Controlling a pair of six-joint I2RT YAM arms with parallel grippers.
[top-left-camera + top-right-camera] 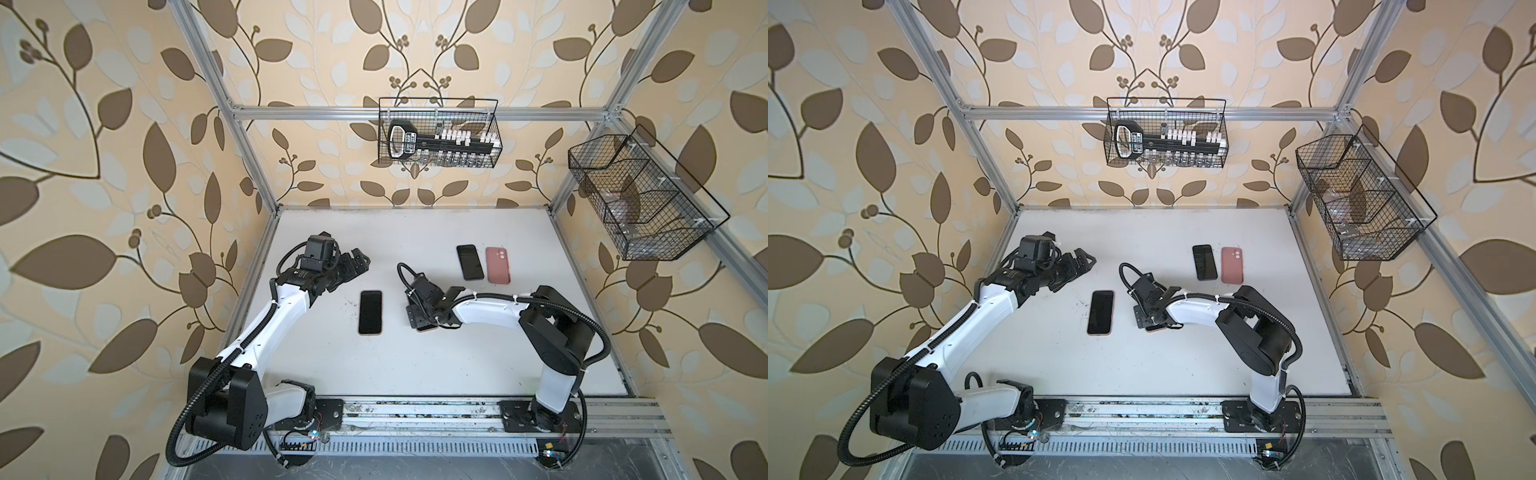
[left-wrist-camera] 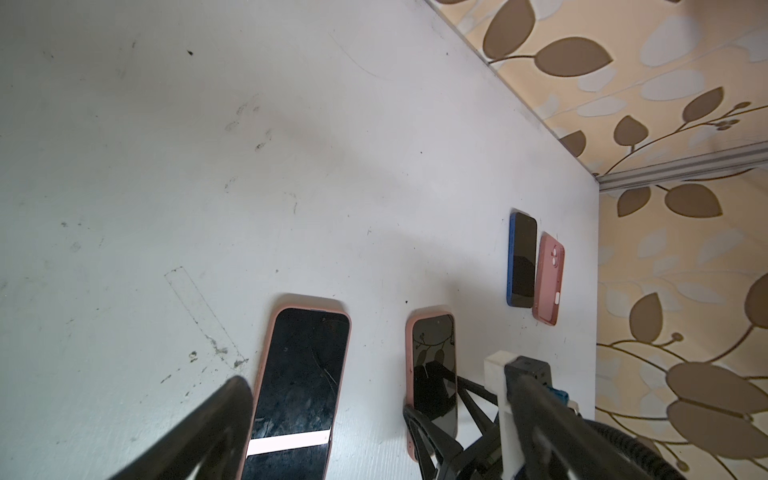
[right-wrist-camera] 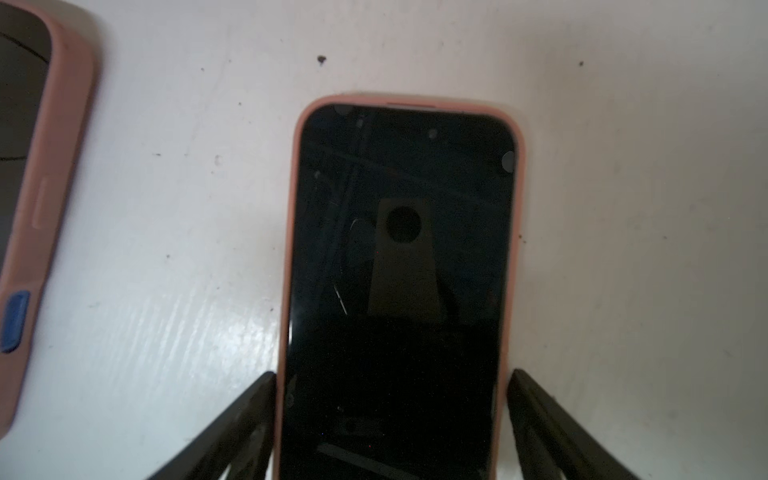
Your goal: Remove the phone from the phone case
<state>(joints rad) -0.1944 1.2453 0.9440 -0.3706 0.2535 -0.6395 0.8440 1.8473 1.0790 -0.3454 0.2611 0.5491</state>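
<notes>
**So, right gripper (image 3: 392, 373) is straddling the cased phone (image 3: 399, 270), left gripper (image 1: 358, 264) is idle**

Basically, in both top views the right gripper sits low over the middle of the white table (image 1: 374, 232). It points down and covers nearly all of the cased phone under it. Just to the left lies a second cased phone (image 1: 370, 312), flat and screen up, with nothing touching it. The left gripper hangs in the air farther back and to the left, its fingers spread wide and holding nothing. Far right on the table, a bare phone (image 1: 470, 262) lies screen up. An empty pink case (image 1: 498, 265) lies just beside it on the right, open side up.

The left wrist view looks across the table. The second cased phone is closest, then the one under the right gripper, and the bare phone and empty pink case sit beyond. The bare phone shows a blue edge here.

The right wrist view is the useful one. The phone is fully seated in its pink case, flat on the table, screen up. One black finger sits on each long side of the case, right up against it. Honestly I can't tell whether they are squeezing it or only touching.
</notes>
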